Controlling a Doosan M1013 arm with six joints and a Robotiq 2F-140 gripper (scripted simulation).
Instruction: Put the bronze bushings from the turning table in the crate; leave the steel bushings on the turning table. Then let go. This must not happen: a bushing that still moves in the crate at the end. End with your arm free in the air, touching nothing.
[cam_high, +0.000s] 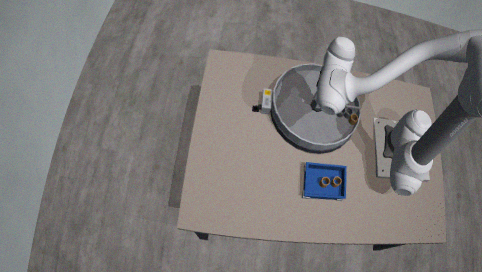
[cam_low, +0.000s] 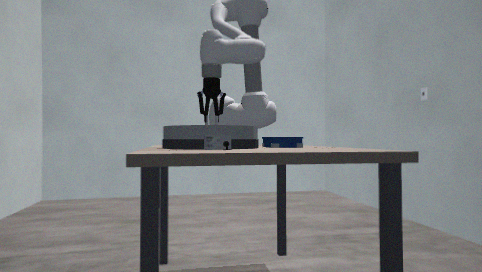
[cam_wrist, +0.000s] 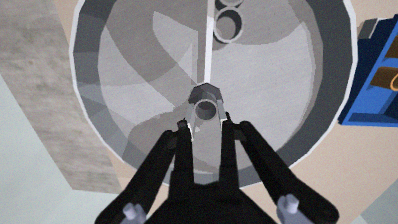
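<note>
My gripper (cam_wrist: 206, 109) is shut on a grey steel bushing (cam_wrist: 205, 110) and holds it upright above the middle of the round grey turning table (cam_high: 315, 109). In the side view the gripper (cam_low: 212, 117) hangs just above the table's rim. Two more steel bushings (cam_wrist: 228, 25) lie on the turning table's far side in the wrist view. One bronze bushing (cam_high: 353, 118) lies on the turning table near its right rim, beside the arm. The blue crate (cam_high: 325, 181) holds two bronze bushings (cam_high: 331, 181).
A small grey and yellow box (cam_high: 266, 100) is fixed at the turning table's left side. The arm's base (cam_high: 387, 145) stands on a plate right of the crate. The crate's corner shows at the right of the wrist view (cam_wrist: 372, 80).
</note>
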